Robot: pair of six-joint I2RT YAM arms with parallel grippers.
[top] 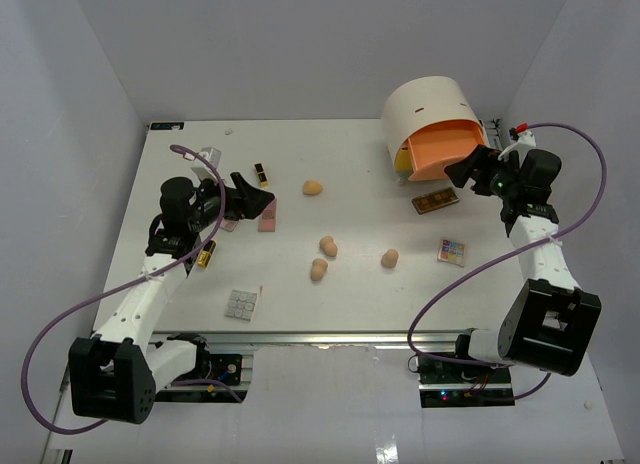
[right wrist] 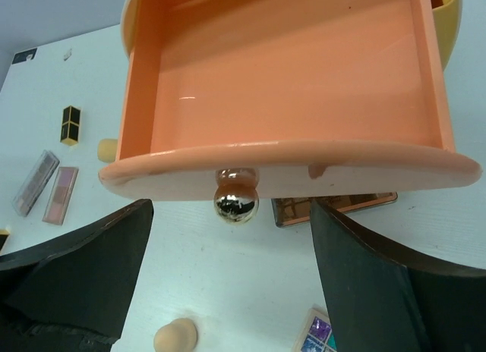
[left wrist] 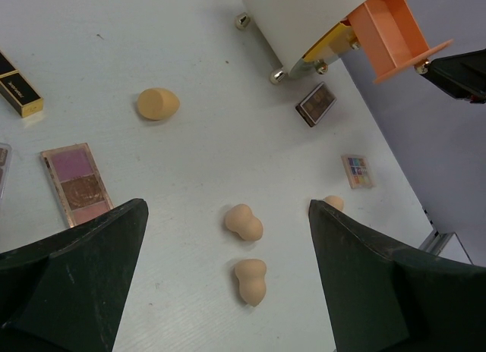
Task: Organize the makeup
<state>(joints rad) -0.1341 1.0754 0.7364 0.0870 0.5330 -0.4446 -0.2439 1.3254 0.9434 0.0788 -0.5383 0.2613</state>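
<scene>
The orange drawer (right wrist: pixel 281 86) of the round cream unit (top: pixel 430 112) stands pulled out and empty. Its gold knob (right wrist: pixel 236 202) sits just ahead of my open right gripper (right wrist: pixel 231 287), untouched. My left gripper (left wrist: pixel 228 291) is open to the left of two tan sponges (left wrist: pixel 244 222) (left wrist: pixel 250 281), holding nothing. Other sponges lie at the back (top: pixel 312 187) and to the right (top: pixel 390 257). A brown palette (top: pixel 435 200) lies under the drawer front, a multicoloured palette (top: pixel 451 251) nearer. A pink palette (top: pixel 268 216), a grey-white palette (top: pixel 240 303) and lipstick tubes (top: pixel 261 172) (top: pixel 206 254) lie on the left.
The white table (top: pixel 350 314) has grey walls on the left, back and right. Another flat palette (right wrist: pixel 35 182) lies beside the pink one. A yellow drawer (top: pixel 401 162) shows under the orange one. Purple cables loop beside both arms.
</scene>
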